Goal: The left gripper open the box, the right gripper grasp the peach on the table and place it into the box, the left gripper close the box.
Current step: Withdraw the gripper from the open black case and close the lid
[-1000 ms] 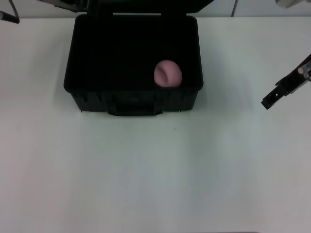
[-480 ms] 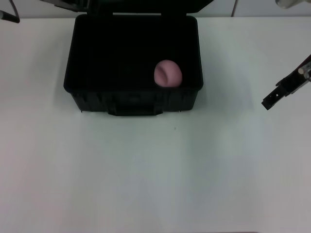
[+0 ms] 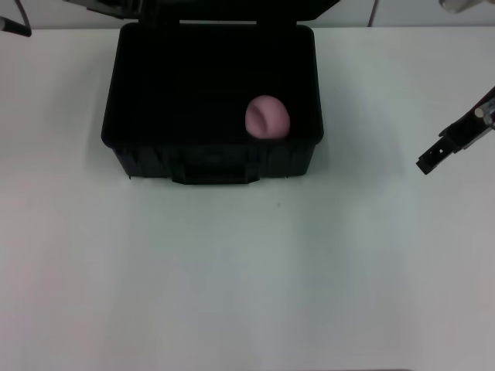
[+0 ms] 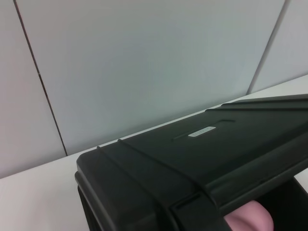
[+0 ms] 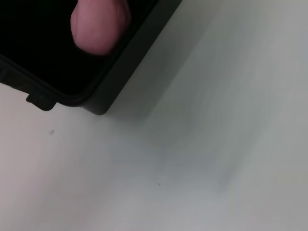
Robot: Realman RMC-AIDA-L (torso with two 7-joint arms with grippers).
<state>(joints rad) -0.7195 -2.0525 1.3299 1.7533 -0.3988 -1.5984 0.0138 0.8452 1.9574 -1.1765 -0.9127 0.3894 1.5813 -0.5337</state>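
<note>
Nothing has moved since a second ago: peach [image 3: 267, 117] sits in the open box [image 3: 147, 147], front-right corner. Right gripper [image 3: 430, 159] hangs well right of it over the table [image 3: 247, 270]. Can't tell finger state on either arm; left gripper just visible at the top edge of the head view.

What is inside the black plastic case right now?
The black ribbed plastic case holds one pale pink rounded peach, lying near its front right corner. The rest of the interior looks dark and bare, though its black floor hides detail. The raised lid covers the rear edge.
</note>
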